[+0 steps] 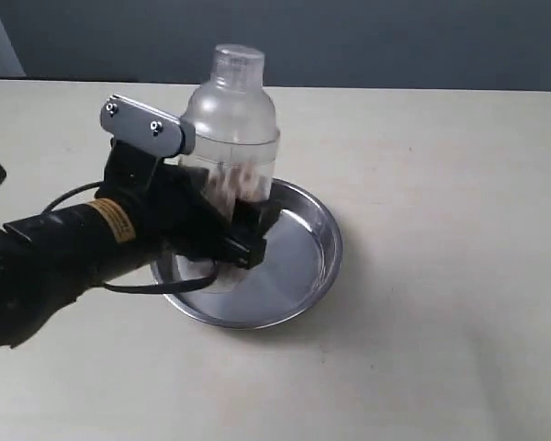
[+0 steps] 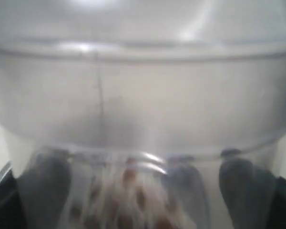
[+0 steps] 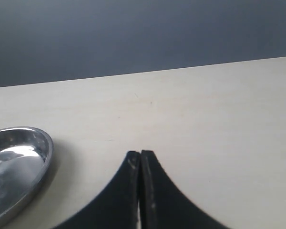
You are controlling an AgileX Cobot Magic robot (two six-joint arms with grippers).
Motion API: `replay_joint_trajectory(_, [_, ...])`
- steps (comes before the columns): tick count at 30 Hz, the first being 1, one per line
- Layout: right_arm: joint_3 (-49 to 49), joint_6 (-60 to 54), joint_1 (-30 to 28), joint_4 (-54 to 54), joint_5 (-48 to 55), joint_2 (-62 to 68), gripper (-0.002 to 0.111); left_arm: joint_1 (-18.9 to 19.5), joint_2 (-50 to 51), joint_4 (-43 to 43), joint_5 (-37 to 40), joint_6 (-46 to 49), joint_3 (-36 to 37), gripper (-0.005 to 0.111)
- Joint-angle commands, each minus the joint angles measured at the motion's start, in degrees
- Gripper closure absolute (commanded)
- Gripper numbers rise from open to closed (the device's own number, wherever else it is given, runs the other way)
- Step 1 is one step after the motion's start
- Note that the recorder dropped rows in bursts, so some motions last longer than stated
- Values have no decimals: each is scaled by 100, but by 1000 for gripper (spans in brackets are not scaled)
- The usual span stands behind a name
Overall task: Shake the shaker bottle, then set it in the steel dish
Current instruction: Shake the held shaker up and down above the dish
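Observation:
The clear shaker bottle [image 1: 230, 115] stands upright over the left part of the steel dish [image 1: 298, 271]. My left gripper [image 1: 228, 223] is shut on the bottle's lower body, with black fingers on either side. In the left wrist view the bottle [image 2: 143, 109] fills the frame, and its brownish specks and pale grains are smeared by motion between the dark fingers [image 2: 40, 191]. I cannot tell whether the bottle's base touches the dish. In the right wrist view my right gripper [image 3: 140, 154] is shut and empty above the table, with the dish's rim [image 3: 45, 143] off to one side.
The pale tabletop [image 1: 441, 184] stretches around the dish and ends at a dark wall at the back. The left arm's black body and cable [image 1: 64, 239] lie low over the table to the left of the dish.

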Motion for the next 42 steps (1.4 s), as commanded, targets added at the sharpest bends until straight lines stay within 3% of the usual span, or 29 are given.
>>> replay_joint_trajectory(1, [7,0,-8,-8,-83,30,109,-130,-980,823,-708,-169,-520,106])
replay_joint_trajectory(4, [7,0,-8,-8,-97,30,109,-108,-424,164,-153,291,-209,106])
replay_joint_trajectory(7, [7,0,-8,-8,-97,30,109,-108,163,-413,-340,633,146,106])
replay_joint_trajectory(13, [7,0,-8,-8,-97,30,109,-208,-1100,20,-636,627,-623,106])
replay_joint_trajectory(16, [7,0,-8,-8,-97,30,109,-122,-679,-371,-166,644,-315,106])
replay_joint_trajectory(19, [7,0,-8,-8,-97,30,109,-122,-23,-751,-576,343,132,106])
replay_joint_trajectory(22, [7,0,-8,-8,-85,30,109,-184,-586,96,-1111,37,-209,106])
replay_joint_trajectory(24, [7,0,-8,-8,-85,30,109,-184,-1061,309,-1023,49,-545,106])
replay_joint_trajectory(26, [7,0,-8,-8,-85,30,109,-184,-1203,149,-513,274,-663,106])
replay_joint_trajectory(28, [7,0,-8,-8,-85,30,109,-150,-842,-236,-234,798,-320,106])
replay_joint_trajectory(31, [7,0,-8,-8,-85,30,109,-74,-263,-901,-1042,795,89,106])
replay_joint_trajectory(34, [7,0,-8,-8,-85,30,109,-134,-1108,569,-1109,528,-494,106])
replay_joint_trajectory(35, [7,0,-8,-8,-85,30,109,-134,-1282,579,-934,513,-664,106])
replay_joint_trajectory(37, [7,0,-8,-8,-85,30,109,-70,-995,-205,-310,723,-450,106])
replay_joint_trajectory(38, [7,0,-8,-8,-85,30,109,-48,-198,-544,-472,773,8,106])
replay_joint_trajectory(40, [7,0,-8,-8,-106,30,109,-91,136,-543,-1149,710,76,106])
replay_joint_trajectory(42, [7,0,-8,-8,-106,30,109,-185,-693,-74,-1151,636,-392,106])
